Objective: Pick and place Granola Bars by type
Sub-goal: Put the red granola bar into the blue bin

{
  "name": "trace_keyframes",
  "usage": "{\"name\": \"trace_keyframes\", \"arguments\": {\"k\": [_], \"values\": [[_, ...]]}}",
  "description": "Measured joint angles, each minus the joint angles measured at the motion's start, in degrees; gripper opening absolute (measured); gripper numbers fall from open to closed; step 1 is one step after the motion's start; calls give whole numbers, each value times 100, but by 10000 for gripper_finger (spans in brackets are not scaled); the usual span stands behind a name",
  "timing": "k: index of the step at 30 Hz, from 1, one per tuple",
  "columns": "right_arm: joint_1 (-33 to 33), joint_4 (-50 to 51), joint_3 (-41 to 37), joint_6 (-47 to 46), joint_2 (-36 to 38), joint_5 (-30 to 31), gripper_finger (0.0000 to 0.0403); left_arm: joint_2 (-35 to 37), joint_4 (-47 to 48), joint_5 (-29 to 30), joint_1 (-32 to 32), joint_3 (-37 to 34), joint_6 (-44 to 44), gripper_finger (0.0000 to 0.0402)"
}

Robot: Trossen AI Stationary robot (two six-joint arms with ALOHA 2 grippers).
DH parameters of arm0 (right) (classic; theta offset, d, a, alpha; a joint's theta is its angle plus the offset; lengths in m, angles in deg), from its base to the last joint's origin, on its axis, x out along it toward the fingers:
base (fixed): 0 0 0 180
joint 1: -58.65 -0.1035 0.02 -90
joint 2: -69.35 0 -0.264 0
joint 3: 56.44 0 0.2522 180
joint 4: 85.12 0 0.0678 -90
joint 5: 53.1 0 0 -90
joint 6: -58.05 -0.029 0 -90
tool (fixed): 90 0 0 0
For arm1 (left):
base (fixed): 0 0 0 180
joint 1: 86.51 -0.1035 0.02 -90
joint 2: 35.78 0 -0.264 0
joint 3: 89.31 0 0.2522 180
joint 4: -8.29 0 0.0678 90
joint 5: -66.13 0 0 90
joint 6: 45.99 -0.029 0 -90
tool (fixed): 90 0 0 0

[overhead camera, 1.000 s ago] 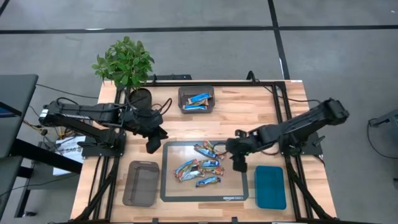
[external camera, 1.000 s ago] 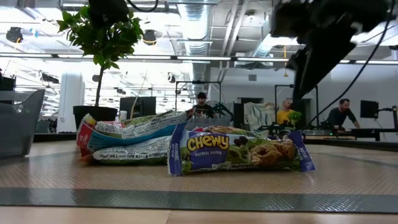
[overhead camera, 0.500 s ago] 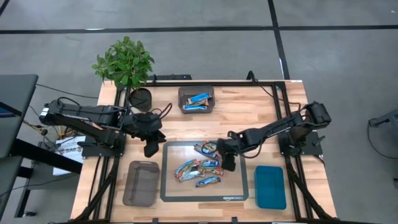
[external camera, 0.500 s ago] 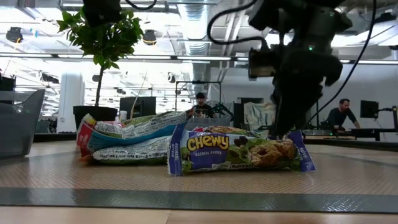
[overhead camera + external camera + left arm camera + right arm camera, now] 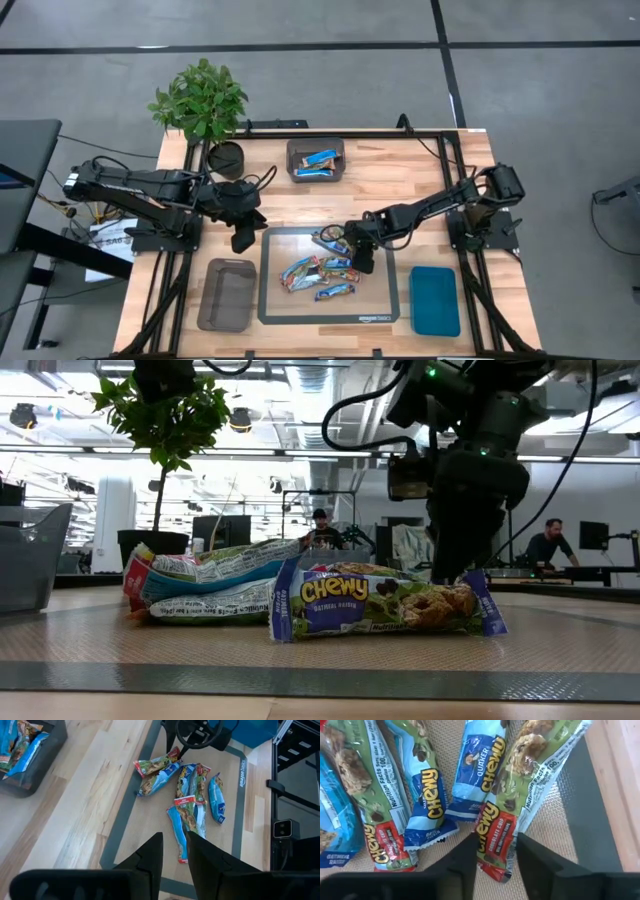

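Observation:
Several Granola Bars lie loose on a grey-edged mat, in shiny blue, green and red wrappers. My right gripper is low over the right side of the pile and open. In the right wrist view its fingers stand on either side of a green bar, at that bar's red end. In the low view this gripper reaches down behind the bars. My left gripper waits, nearly closed and holding nothing, at the mat's far left corner. My right gripper comes from above, pointing down, with one finger on each side of the green bar's red end. The bar lies flat on the mat. Whether the fingers touch it I cannot tell.
A grey bin at the far edge holds blue bars. Another grey bin stands left of the mat. A teal tray lies right of it. A potted plant stands at the far left corner. People show in the room behind.
My right gripper has moved toward the table's left, from the mat's right edge to over the bars, and has come down to them. The bars have stayed where they were.

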Motion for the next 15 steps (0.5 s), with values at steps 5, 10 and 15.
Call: {"name": "trace_keyframes", "arguments": {"k": [5, 10, 15], "values": [[54, -19, 1, 7, 14, -142, 32, 0, 2, 1, 0, 0, -2, 77], [66, 71, 1, -82, 78, -348, 8, 0, -12, -1, 0, 0, -2, 77], [159, 223, -3, -413, 570, -515, 4, 0, -211, 50, -2, 0, -114, 77]]}}
